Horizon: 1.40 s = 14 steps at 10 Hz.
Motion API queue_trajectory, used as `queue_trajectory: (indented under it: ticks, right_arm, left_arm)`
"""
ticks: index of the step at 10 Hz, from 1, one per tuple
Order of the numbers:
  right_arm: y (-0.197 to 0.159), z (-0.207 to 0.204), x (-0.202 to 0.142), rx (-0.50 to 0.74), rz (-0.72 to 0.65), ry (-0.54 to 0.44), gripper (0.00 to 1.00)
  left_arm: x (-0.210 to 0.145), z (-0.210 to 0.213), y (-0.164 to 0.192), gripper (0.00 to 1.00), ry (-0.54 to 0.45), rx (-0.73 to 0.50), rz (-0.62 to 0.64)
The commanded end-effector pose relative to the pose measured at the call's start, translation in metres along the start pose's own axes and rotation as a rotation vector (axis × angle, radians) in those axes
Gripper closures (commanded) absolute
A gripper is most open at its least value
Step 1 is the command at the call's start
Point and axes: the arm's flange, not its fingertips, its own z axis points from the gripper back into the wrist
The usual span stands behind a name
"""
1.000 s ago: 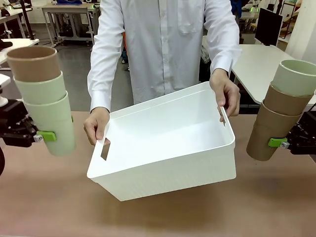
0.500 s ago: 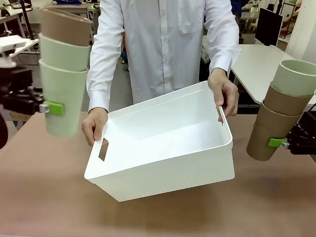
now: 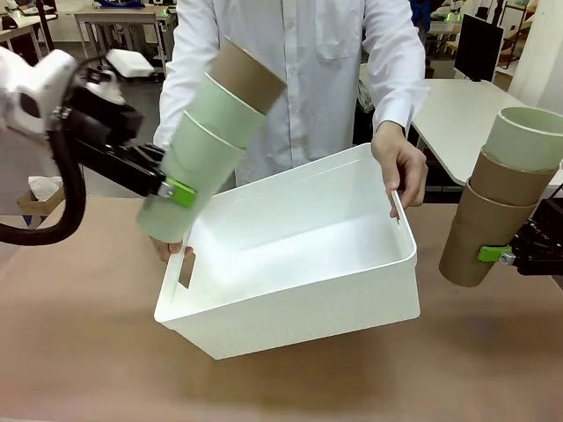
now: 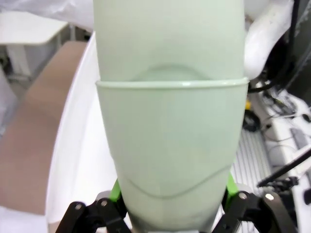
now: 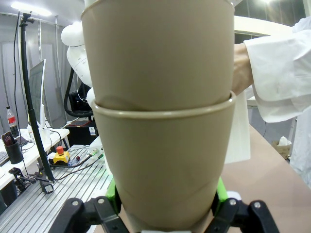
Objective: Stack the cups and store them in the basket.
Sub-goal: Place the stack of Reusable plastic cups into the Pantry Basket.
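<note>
Front view: the right gripper, cut off at the edge, clamps a stack of tan matte tumblers topped by a mint one. The left gripper clamps a tilted mint-and-tan tumbler stack above the rim of the large white rectangular plastic basket, which a person's hand holds. Left wrist view: the cups hide the fingertips. Right wrist view: likewise.

A robotics lab is what is seen here: metal-framed workbenches are lined up at the back, and a dark monitor is set by a white table. An emergency-stop box is spotted on a slotted aluminium bench.
</note>
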Motion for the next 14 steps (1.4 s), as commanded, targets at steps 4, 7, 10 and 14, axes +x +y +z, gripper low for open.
queue_trajectory:
  ticks: [4, 7, 10, 14]
  right_arm:
    - [0.0, 0.0, 0.004, -0.001, 0.011, -0.001, 0.15]
    - [0.0, 0.0, 0.004, -0.001, 0.011, -0.001, 0.15]
    - [0.0, 0.0, 0.004, -0.001, 0.011, -0.001, 0.15]
    - [0.0, 0.0, 0.004, -0.001, 0.011, -0.001, 0.15]
  left_arm:
    - [0.012, -0.064, 0.018, 0.15, 0.279, 0.029, 0.032]
    - [0.013, -0.096, 0.035, 0.15, 0.349, 0.049, -0.016]
    - [0.012, -0.133, 0.04, 0.15, 0.39, 0.119, -0.024]
    - [0.01, -0.176, 0.043, 0.15, 0.44, 0.204, -0.04]
